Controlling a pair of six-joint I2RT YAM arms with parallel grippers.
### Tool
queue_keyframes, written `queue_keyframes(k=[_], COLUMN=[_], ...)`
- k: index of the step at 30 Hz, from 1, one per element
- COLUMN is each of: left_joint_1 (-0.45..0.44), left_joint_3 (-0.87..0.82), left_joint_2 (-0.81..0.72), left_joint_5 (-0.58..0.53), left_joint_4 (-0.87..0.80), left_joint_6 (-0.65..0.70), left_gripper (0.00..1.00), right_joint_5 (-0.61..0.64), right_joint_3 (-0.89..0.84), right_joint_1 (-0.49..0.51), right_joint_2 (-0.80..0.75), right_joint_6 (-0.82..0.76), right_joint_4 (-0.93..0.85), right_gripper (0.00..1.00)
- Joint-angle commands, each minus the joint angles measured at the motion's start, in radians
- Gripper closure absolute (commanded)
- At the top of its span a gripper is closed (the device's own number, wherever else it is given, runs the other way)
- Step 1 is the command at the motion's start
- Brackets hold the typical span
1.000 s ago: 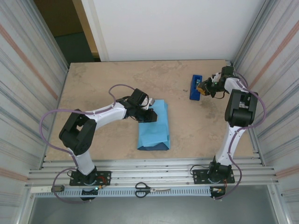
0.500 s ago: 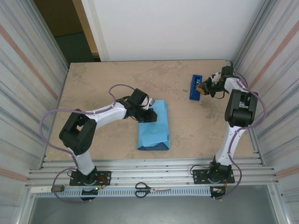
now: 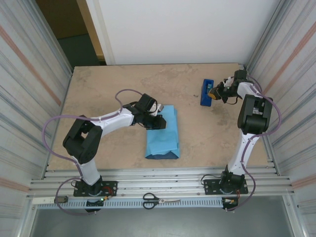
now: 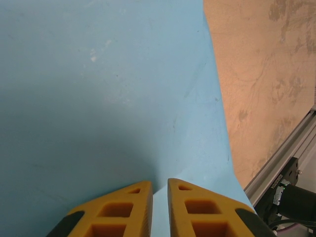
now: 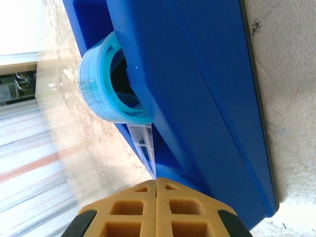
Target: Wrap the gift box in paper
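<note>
Clear tape (image 5: 144, 142) at the dispenser (image 5: 197, 74) is pinched by our right gripper (image 5: 156, 182); we hold still; left gripper (image 4: 159, 185), barely parted, rests on paper (image 4: 98, 89), hold unclear

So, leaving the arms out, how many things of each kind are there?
Light sky-blue folded paper sheet: 1
Royal-blue plastic tape dispenser: 1
Clear tape roll on a turquoise core: 1
Black-handled metal scissors: 1
Total: 4
</note>
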Motion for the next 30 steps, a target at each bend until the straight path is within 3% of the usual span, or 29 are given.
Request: queue_keyframes(k=[1, 7, 19, 30], left_joint_1=[-0.033, -0.033, -0.034, -0.035], left_joint_3=[-0.05, -0.052, -0.063, -0.057], left_joint_2=[0.096, 0.103, 0.098, 0.098], left_joint_5=[-0.026, -0.024, -0.027, -0.023], left_joint_4=[-0.109, -0.106, -0.104, -0.105], left_joint_6=[0.035, 0.037, 0.037, 0.041], left_gripper=[0.84, 0.85, 0.85, 0.85], right_joint_5=[-0.031, -0.049, -0.066, -0.043], right_joint_3=[0.041, 0.066, 0.066, -0.183], right_joint_1=[-0.008, -0.004, 0.003, 0.008], right_joint_2=[-0.022, -0.059, -0.104, -0.256], right_joint_6=[-0.012, 0.013, 0.023, 0.047], right_joint_4=[-0.032, -0.046, -0.109, -0.043], right_gripper=[0.95, 1.0, 1.0, 1.0])
